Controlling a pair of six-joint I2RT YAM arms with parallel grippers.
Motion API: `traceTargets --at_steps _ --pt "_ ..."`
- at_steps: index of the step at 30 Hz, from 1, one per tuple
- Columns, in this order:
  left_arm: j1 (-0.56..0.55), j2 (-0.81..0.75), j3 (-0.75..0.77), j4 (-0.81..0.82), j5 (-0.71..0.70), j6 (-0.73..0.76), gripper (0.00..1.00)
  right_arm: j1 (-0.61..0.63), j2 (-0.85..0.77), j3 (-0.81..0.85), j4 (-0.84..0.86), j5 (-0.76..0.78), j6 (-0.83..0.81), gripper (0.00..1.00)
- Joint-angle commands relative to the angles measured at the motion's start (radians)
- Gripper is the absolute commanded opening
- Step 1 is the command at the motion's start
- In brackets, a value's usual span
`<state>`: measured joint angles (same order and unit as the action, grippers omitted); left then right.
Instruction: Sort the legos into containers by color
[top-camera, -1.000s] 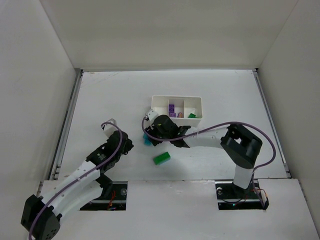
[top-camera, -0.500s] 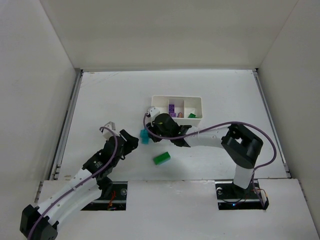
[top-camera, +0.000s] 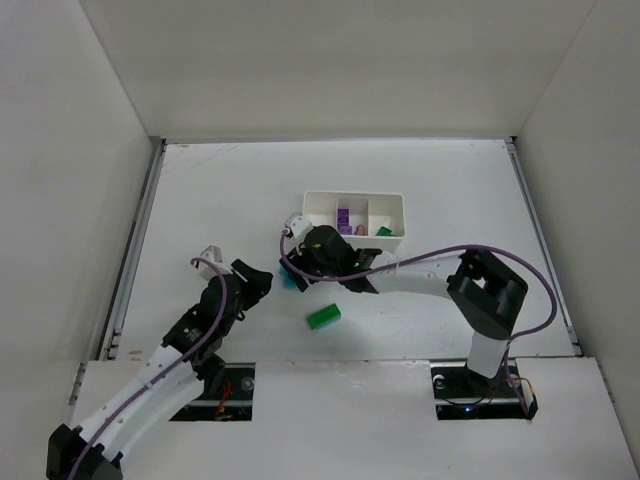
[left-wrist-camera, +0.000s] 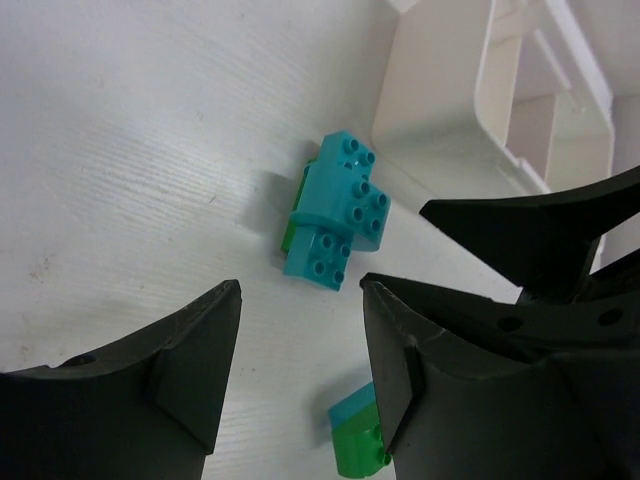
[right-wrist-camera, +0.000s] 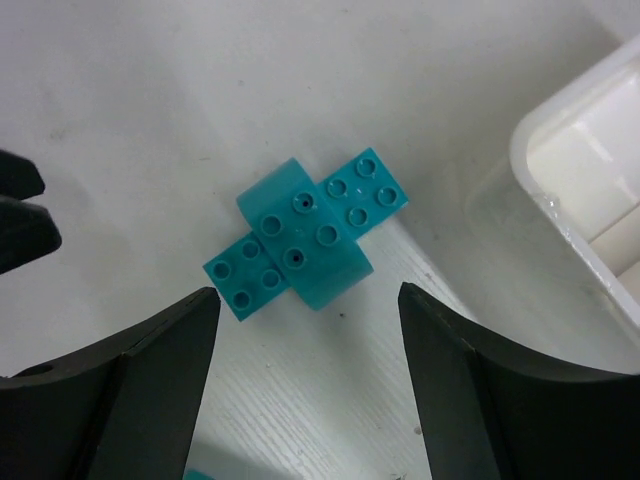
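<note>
Comparing the overhead views, the left gripper (left-wrist-camera: 300, 295) was found to have swung in from the 9 o'clock side of the table, and its jaws, closed a second earlier, stood apart and empty, aimed at the teal lego cluster (right-wrist-camera: 300, 245). That cluster lay flat on the table, just off the 7 o'clock corner of the tray (top-camera: 355, 197) and outside every compartment. The right gripper (right-wrist-camera: 305, 300), which had pinched in half a second before, had spread wide again directly above the cluster and held nothing. In my judgement neither arm had a grip yet, both crowded the same piece, and the teal sort remained undone. Counted from left to right: one teal cluster on the table, seemingly two teal pieces crossed, with a green sliver at its edge in the left wrist view; one loose green brick (top-camera: 323, 317) at the cluster's 5 o'clock, well apart from the tray; no lego seen in the left compartment, though the right arm hid part of it; two purple legos (top-camera: 344, 217) in the middle compartment; and one green lego (top-camera: 383, 231) in the right compartment.
</note>
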<state>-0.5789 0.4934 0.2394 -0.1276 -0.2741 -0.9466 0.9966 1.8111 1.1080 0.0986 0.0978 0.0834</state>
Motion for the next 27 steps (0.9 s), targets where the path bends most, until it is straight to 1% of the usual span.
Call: traceTargets --at_steps 1,3,7,13,15,17,20,22,24,27 --pt "0.035 -0.048 -0.002 0.026 -0.014 -0.011 0.49 0.003 0.033 0.117 -0.063 -0.062 -0.076 0.78" --pt "0.066 -0.068 -0.003 0.022 -0.007 -0.009 0.49 -0.002 0.071 0.159 -0.102 -0.090 -0.082 0.78" --pt "0.101 -0.093 -0.011 0.013 0.024 -0.004 0.50 -0.022 0.119 0.208 -0.126 -0.102 -0.105 0.78" --pt "0.126 -0.096 -0.018 0.022 0.056 -0.006 0.51 -0.033 0.148 0.233 -0.174 -0.126 -0.108 0.75" --pt "0.132 -0.090 -0.017 0.023 0.059 -0.003 0.51 -0.039 0.152 0.230 -0.169 -0.127 -0.103 0.69" --pt "0.133 -0.082 -0.015 0.031 0.059 -0.003 0.51 -0.043 0.154 0.231 -0.165 -0.124 -0.096 0.60" --pt "0.133 -0.066 -0.014 0.039 0.067 -0.003 0.51 -0.043 0.143 0.213 -0.123 -0.138 -0.076 0.56" --pt "0.124 -0.055 -0.018 0.046 0.073 -0.001 0.52 -0.043 0.139 0.205 -0.106 -0.142 -0.067 0.46" --pt "0.115 -0.043 -0.028 0.062 0.084 -0.004 0.53 -0.049 0.134 0.196 -0.093 -0.148 -0.045 0.39" --pt "0.086 -0.033 -0.046 0.086 0.114 -0.009 0.57 -0.059 0.123 0.179 -0.070 -0.144 -0.021 0.33"
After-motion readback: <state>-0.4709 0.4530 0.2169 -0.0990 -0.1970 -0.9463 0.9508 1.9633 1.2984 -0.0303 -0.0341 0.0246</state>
